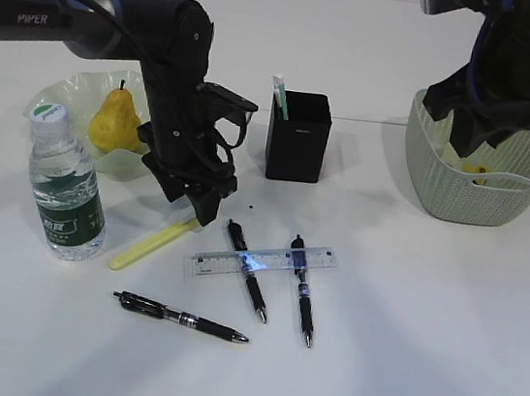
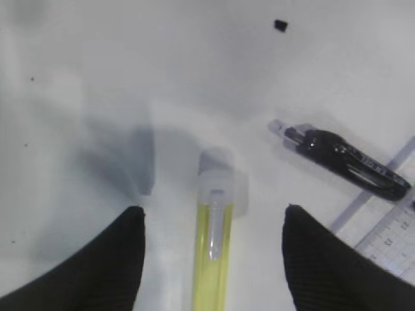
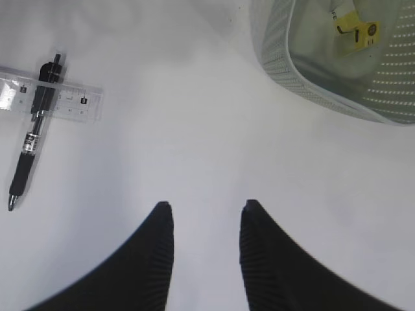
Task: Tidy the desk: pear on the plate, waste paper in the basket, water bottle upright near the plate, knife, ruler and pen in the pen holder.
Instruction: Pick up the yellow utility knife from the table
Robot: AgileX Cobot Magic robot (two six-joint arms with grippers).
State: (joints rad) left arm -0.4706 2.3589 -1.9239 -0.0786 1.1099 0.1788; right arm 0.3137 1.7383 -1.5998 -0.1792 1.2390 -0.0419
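My left gripper (image 1: 201, 207) (image 2: 214, 208) stands open low over the desk (image 1: 401, 353), its fingers on either side of a yellow pen with a clear cap (image 1: 153, 243) (image 2: 213, 240), not touching it. The ruler (image 1: 267, 260) (image 3: 71, 100) lies on two black pens (image 1: 247, 269) (image 1: 301, 289). A third black pen (image 1: 181, 317) lies nearer the front. The pear (image 1: 116, 120) sits on the plate (image 1: 68, 94), with the water bottle (image 1: 63, 186) upright beside it. My right gripper (image 1: 465, 141) (image 3: 204, 204) hangs open and empty by the basket (image 1: 443, 182) (image 3: 285, 58), which holds waste paper (image 3: 355, 26). I cannot pick out the knife.
The black pen holder (image 1: 298, 139) stands behind the pens with a green-and-white handle (image 1: 280, 96) sticking out of it. A small dark speck (image 2: 280, 25) lies on the desk beyond the yellow pen.
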